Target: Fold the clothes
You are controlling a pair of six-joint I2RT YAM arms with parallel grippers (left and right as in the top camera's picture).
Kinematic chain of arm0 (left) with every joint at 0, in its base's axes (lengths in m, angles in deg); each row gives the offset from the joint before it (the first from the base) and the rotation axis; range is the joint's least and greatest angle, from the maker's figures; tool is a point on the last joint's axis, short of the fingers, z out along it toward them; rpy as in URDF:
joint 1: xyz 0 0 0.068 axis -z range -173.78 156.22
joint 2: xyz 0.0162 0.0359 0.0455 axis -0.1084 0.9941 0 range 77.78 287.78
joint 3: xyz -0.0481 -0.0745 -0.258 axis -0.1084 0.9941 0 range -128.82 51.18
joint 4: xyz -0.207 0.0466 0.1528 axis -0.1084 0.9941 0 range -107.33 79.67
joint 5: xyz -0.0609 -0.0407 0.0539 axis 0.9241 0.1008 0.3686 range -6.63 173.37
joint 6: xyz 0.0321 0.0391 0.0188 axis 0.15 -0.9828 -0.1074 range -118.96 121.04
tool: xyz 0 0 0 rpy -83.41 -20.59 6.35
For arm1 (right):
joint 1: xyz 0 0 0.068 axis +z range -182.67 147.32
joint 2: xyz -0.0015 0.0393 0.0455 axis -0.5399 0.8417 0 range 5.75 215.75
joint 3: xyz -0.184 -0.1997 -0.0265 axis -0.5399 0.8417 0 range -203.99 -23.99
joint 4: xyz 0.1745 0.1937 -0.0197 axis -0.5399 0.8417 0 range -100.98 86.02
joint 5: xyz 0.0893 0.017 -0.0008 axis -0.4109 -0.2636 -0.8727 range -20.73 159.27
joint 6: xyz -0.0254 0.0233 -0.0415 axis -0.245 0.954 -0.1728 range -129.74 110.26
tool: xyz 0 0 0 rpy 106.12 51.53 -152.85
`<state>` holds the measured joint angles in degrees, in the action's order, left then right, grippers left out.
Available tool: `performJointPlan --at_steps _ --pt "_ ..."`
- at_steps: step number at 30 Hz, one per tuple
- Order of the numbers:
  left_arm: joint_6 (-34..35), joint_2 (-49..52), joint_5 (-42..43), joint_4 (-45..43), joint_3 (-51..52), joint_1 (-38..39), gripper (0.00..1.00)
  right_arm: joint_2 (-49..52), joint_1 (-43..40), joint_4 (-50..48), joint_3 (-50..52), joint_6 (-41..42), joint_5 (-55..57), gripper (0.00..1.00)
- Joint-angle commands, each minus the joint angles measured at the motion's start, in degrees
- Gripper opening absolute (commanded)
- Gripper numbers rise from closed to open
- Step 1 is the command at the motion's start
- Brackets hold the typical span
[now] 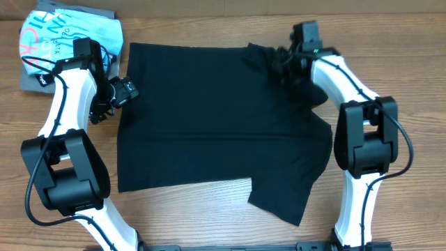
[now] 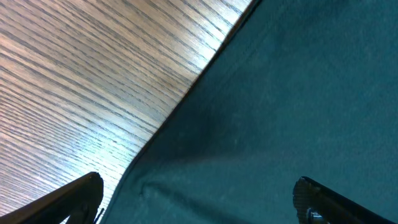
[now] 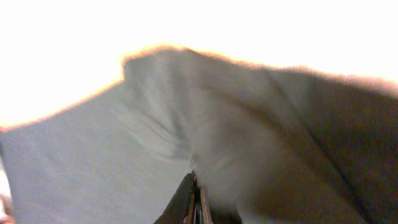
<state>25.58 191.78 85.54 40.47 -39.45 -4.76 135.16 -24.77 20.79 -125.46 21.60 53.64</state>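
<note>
black t-shirt (image 1: pixel 202 118) fabric, blurred and washed out, pinched in the right gripper (image 3: pixel 194 186).

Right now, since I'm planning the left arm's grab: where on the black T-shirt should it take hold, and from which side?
I'd grip the black T-shirt at its left edge near the middle, below the open left gripper, coming from the table side: cloth lies flat there, edge straight and free, opposite where the right gripper pinches.
</note>
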Motion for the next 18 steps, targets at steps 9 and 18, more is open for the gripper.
performJointPlan --at_steps 9,18 --pt "0.79 -0.85 0.26 -0.02 -0.59 0.2 1.0 0.31 -12.13 -4.02 -9.51 2.34 10.23 0.17" --pt "-0.24 -0.85 0.44 -1.09 -0.59 0.92 1.0 1.14 -18.64 0.28 -9.68 0.55 1.79 0.9"
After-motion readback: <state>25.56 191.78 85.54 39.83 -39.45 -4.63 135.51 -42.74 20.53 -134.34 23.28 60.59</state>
